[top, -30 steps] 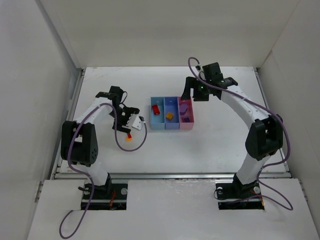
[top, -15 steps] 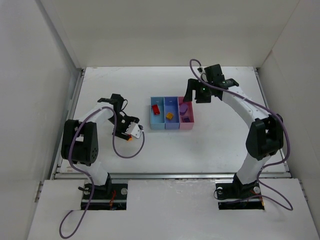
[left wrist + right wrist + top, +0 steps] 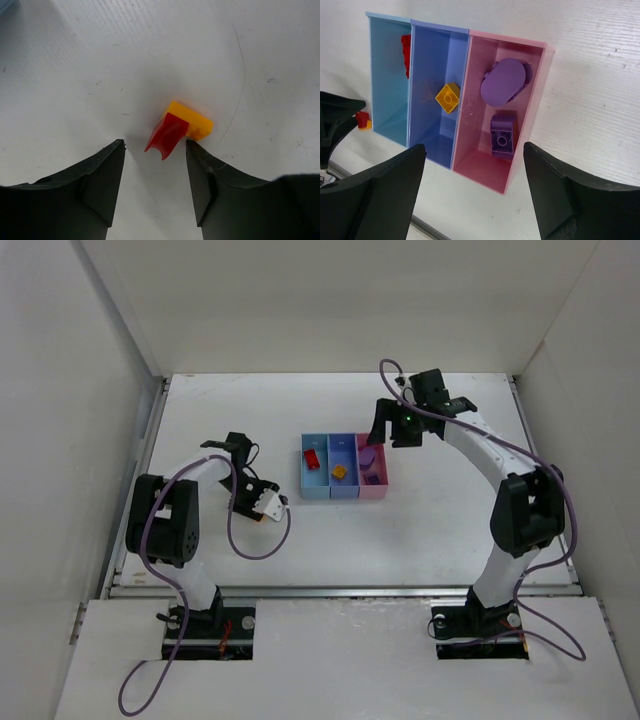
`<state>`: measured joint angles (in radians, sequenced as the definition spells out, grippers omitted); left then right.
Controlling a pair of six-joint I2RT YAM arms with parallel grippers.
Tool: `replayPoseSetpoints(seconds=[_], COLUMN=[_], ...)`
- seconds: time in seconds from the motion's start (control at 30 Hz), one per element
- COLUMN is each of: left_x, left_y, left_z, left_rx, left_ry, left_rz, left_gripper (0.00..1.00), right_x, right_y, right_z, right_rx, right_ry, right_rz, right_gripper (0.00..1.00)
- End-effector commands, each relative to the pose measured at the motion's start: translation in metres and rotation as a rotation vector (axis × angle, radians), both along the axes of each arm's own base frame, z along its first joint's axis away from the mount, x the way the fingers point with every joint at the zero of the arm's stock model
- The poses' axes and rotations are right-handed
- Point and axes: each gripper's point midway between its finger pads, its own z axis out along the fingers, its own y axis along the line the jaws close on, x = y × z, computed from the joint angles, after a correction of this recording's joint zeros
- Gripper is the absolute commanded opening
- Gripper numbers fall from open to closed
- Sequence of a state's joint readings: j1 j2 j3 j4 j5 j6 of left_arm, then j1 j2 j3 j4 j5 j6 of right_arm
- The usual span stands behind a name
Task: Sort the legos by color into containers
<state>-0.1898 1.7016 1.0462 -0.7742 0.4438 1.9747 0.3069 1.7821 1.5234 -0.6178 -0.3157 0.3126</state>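
Black and half open, the left gripper [image 3: 155,146] is closing low over the white table [image 3: 240,45], holding nothing. Just ahead of its fingertips, nearer the right-hand one, a red brick [image 3: 167,134] lies tilted. Its notched end faces the gap, and its long axis runs diagonally up and to the right in the wrist view, where it meets a yellow-orange brick [image 3: 196,121]. Whether the two are clipped together or only touching cannot be told. From above, the pair is almost hidden under the gripper. A corner of the light blue bin [image 3: 5,4] is cut off at the top left edge.

The right gripper [image 3: 474,147] hangs open above the bins, empty. Below it the pink bin [image 3: 479,165] holds a purple oval piece [image 3: 504,81] and a purple brick [image 3: 502,134]. The periwinkle bin [image 3: 432,140] alongside holds a yellow cube [image 3: 448,97]. The light blue bin holds a red piece [image 3: 406,54], half hidden by the wall.
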Motion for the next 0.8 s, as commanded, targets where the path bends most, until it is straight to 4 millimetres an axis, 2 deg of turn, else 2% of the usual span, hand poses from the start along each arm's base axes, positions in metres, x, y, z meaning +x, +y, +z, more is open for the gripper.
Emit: replayPoseSetpoints(seconds=[0.0, 0.07, 0.23, 0.33, 0.43, 0.53, 0.63, 0.77], left_x=[0.008, 0.009, 0.006, -0.004, -0.005, -0.002, 0.002, 0.004], left_y=[-0.022, -0.02, -0.019, -0.014, -0.013, -0.014, -0.019, -0.025], left_z=[0.003, 0.0, -0.001, -0.007, -0.01, -0.007, -0.003, -0.002], left_rx=[-0.062, -0.041, -0.024, -0.013, -0.012, -0.009, -0.027, -0.032], left_ry=[-0.253, -0.259, -0.242, -0.21, -0.206, -0.225, -0.255, -0.288], left_rz=[-0.708, -0.762, -0.763, -0.776, -0.768, -0.768, -0.775, -0.841], left_gripper=[0.48, 0.43, 0.29, 0.26, 0.22, 0.22, 0.38, 0.41], right_x=[0.016, 0.016, 0.016, 0.016, 0.016, 0.016, 0.016, 0.016], right_y=[0.004, 0.004, 0.004, 0.004, 0.004, 0.004, 0.004, 0.004], right_z=[0.016, 0.016, 0.017, 0.017, 0.012, 0.013, 0.013, 0.013], right_rx=[0.029, 0.029, 0.034, 0.034, 0.031, 0.036, 0.036, 0.036], right_ry=[-0.065, -0.065, -0.06, -0.06, -0.051, -0.047, -0.047, -0.047], right_rz=[0.014, 0.014, 0.007, 0.007, 0.007, 0.001, 0.001, 0.001], right_gripper=[0.84, 0.84, 0.84, 0.84, 0.84, 0.84, 0.84, 0.84])
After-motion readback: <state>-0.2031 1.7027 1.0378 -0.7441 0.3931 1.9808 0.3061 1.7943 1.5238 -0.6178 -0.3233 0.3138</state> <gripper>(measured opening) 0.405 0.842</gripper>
